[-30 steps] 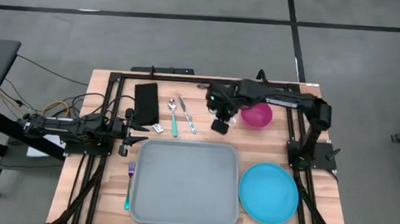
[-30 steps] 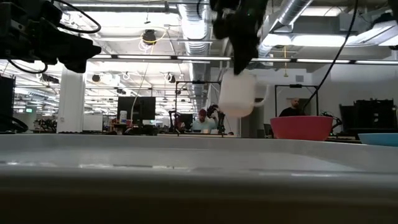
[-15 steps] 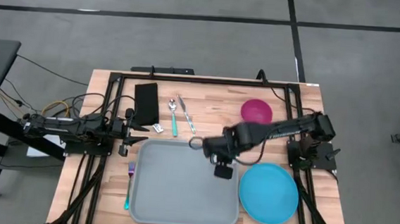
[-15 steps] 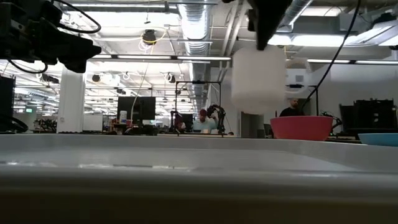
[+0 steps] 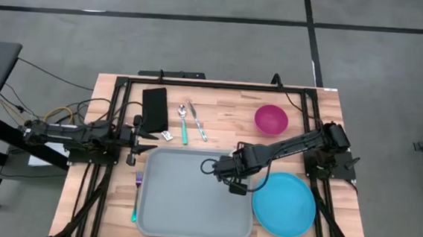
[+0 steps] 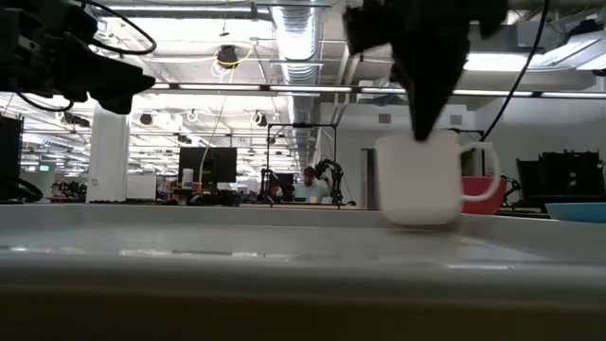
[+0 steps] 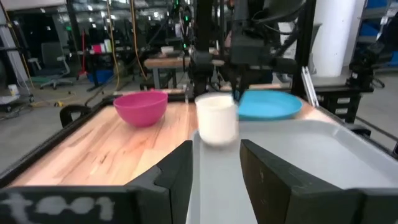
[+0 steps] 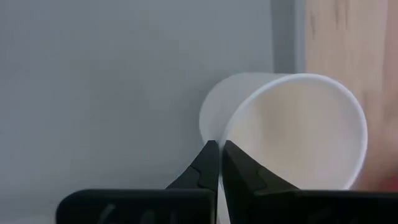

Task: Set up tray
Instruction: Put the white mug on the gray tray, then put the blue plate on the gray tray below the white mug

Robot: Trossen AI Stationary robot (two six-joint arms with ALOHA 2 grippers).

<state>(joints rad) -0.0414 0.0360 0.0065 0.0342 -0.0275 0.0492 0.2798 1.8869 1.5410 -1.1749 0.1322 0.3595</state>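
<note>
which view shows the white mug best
The low view: the white mug shows whole, handle included, under the right gripper. The left wrist view shows it smaller, the right wrist view only part of it, and the high view hides it.

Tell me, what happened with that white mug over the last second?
The right gripper carried the white mug from near the pink bowl across and down onto the tray, near its right edge, still pinching the rim. The left gripper, blue plate and cutlery stayed put.
</note>
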